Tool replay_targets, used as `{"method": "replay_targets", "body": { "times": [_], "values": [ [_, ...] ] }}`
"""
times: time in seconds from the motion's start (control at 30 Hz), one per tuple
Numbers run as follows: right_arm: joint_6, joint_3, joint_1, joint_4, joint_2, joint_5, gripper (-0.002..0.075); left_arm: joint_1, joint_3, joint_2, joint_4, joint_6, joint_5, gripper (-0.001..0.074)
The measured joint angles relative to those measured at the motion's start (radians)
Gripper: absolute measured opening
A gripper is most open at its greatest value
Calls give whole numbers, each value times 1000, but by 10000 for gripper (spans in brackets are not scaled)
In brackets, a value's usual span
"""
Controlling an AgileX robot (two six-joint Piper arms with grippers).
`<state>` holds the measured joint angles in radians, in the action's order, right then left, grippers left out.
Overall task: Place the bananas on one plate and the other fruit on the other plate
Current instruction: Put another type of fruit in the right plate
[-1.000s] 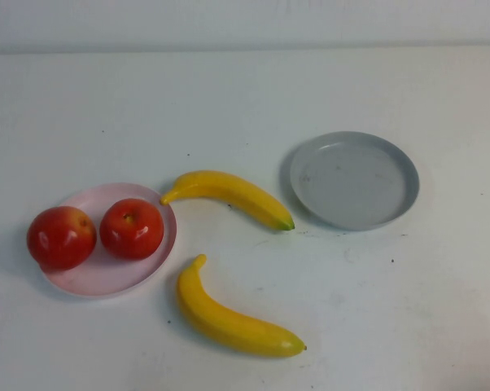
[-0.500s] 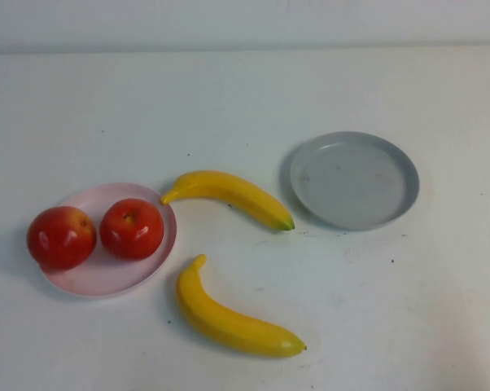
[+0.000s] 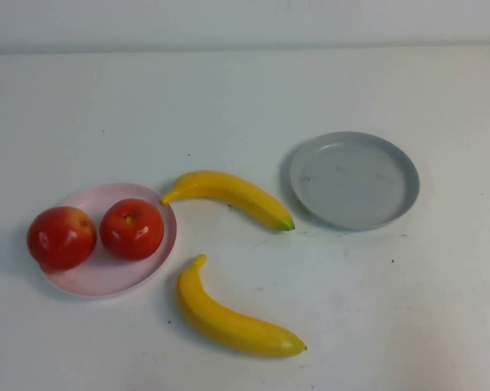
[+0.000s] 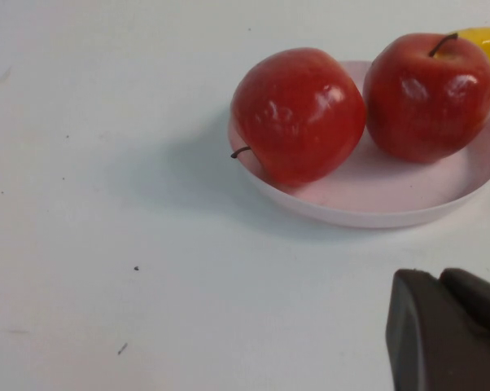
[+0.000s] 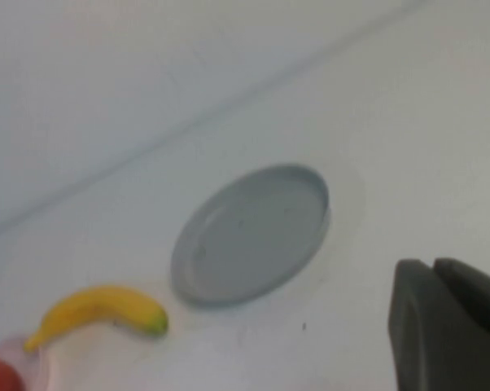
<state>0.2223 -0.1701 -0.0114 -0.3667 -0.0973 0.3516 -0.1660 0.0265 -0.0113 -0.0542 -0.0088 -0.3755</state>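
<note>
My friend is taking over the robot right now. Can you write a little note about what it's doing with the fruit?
Left gripper: shut, holding nothing, low near the pink plate.
Right gripper: shut, holding nothing, pulled back from the grey plate.
Done: both apples sit on the pink plate, the left one at its rim.
Left to do: the far banana and the near banana lie on the table between the plates. Both go on the grey plate, which holds nothing.

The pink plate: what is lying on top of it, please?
On the pink plate sit two red apples, the left one overhanging its rim. The plate's surface beneath them is only partly covered. Both bananas lie on the table.
</note>
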Motion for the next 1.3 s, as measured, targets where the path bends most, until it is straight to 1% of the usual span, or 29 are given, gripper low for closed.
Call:
{"method": "replay_targets", "body": {
  "times": [0.13, 0.2, 0.3, 0.43, 0.53, 0.67, 0.83, 0.9, 1.0, 1.03, 1.1, 1.17, 1.23, 1.3],
  "values": [
    [-46, -159, 0, -2, -156, 232, -15, 0, 0, 0, 0, 0, 0, 2],
    [-98, -241, 0, -2, -245, 346, -15, 0, 0, 0, 0, 0, 0, 2],
    [-186, -340, 0, -2, -376, 462, -15, 0, 0, 0, 0, 0, 0, 2],
    [-304, -440, 0, -2, -548, 575, -15, 0, 0, 0, 0, 0, 0, 2],
    [-354, -474, -43, -13, -647, 592, -15, 0, 0, 0, 0, 0, 0, 2],
    [-394, -515, -164, -13, -764, 580, -15, 0, 0, 0, 0, 0, 0, 2],
    [-421, -609, -381, 22, -958, 558, -15, 0, 0, 0, 0, 0, 0, 2],
    [-476, -677, -489, 28, -1053, 549, -15, 0, 0, 0, 0, 0, 0, 2],
    [-558, -782, -598, 30, -1167, 537, -4, 0, 0, 0, 0, 0, 0, 2],
    [-580, -814, -633, 30, -1203, 537, 9, 0, 0, 0, 0, 0, 0, 2],
    [-633, -896, -692, 30, -1293, 537, 66, 0, 0, 0, 0, -1, 0, 2],
    [-676, -968, -734, 30, -1383, 537, 148, 0, 0, 0, 0, -2, 0, 2],
    [-699, -1045, -773, 30, -1470, 544, 262, 0, 0, 0, 0, -2, 0, 2],
    [-709, -1108, -801, 38, -1542, 553, 360, 0, 0, 0, 0, -2, 0, 2]
  ]
}}
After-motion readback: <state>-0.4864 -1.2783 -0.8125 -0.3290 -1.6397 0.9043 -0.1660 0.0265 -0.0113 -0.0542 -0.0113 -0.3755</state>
